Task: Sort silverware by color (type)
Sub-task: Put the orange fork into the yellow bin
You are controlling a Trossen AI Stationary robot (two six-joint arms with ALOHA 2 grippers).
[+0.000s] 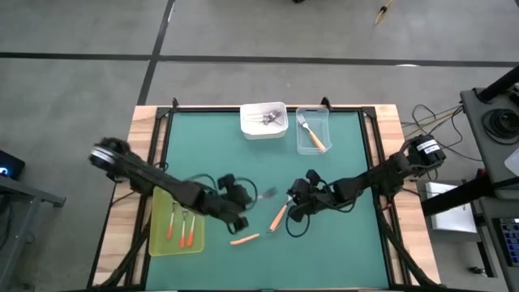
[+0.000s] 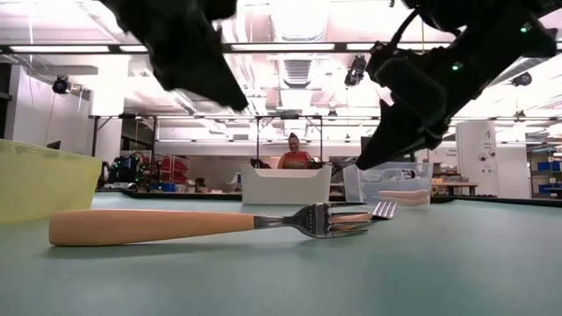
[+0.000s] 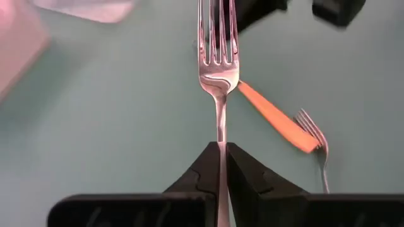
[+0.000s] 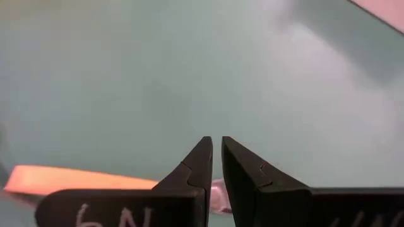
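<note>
My left gripper (image 1: 251,198) (image 3: 221,146), left of the mat's middle, is shut on a fork (image 3: 218,60). Its silver tines (image 1: 270,193) jut out past the fingers, which hide its handle. My right gripper (image 1: 292,212) (image 4: 216,148) hovers shut over the mat, holding nothing. Just beside it a light-orange-handled fork (image 1: 278,217) (image 4: 76,180) lies flat on the mat. A second orange fork (image 1: 243,238) lies nearer the front edge. In the low view one such fork (image 2: 149,226) lies across the foreground. My left gripper pinches the fork's metal neck (image 3: 220,133), just behind the tines, between its two fingertips. The fingers slant down from the table's left and lie along the fork. The tines point straight ahead beyond the fingertips, and the fork is held above the mat.
A yellow-green tray (image 1: 159,235) at the front left holds red-orange forks. A white tray (image 1: 247,130) with forks and a clear tray (image 1: 302,146) with one orange fork stand at the far edge. The green mat (image 1: 340,251) is bare at the front right.
</note>
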